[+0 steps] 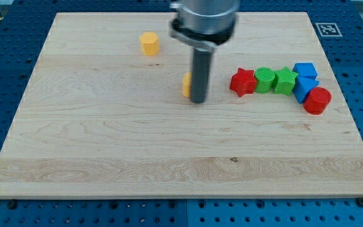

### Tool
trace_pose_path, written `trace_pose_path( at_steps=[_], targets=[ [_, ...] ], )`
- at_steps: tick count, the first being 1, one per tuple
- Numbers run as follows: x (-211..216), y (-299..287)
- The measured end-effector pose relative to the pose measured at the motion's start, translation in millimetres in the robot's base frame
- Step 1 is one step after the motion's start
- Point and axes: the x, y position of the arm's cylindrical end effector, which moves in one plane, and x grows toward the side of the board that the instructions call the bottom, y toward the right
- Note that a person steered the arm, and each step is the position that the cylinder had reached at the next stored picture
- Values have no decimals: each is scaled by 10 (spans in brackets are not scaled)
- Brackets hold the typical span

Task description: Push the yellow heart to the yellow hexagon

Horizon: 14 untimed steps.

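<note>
1. My tip [198, 101] rests on the wooden surface [106, 145] near its middle. The arm carries no hand, only a straight dark rod, so there is nothing to stand apart or clamp.
2. The yellow heart [186, 84] is mostly hidden behind the rod; only a sliver shows at the rod's left edge, apparently touching it. Its shape cannot be confirmed from this sliver.
3. The yellow hexagon [149, 43] sits toward the view's top left, well apart from the heart, with bare wood between them.
4. Judged from this layout, the tip stands on the heart's right side, away from the hexagon, because a push from there would carry the heart leftward and upward toward its target.
5. Bystanders lie clustered at the view's right: a red star [243, 82], a green cylinder [265, 79], a green star [285, 81], two blue blocks [304, 79] and a red block [317, 100]. All are clear of the likely path.
</note>
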Motion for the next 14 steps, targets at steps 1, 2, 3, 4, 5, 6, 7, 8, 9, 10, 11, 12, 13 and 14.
trace_pose_path(
  at_steps=[1,2,3,4,5,6,7,8,9,10,11,12,13,14],
  targets=[
    [-173,-473],
    [-279,-402],
    [135,64],
    [556,488],
    [178,699],
    [-136,202],
    [-308,-473],
    [-507,-966],
    [-613,-1162],
    [-375,-1144],
    [-199,-1036],
    [-279,-451],
    [-287,124],
    [-251,156]
  ],
)
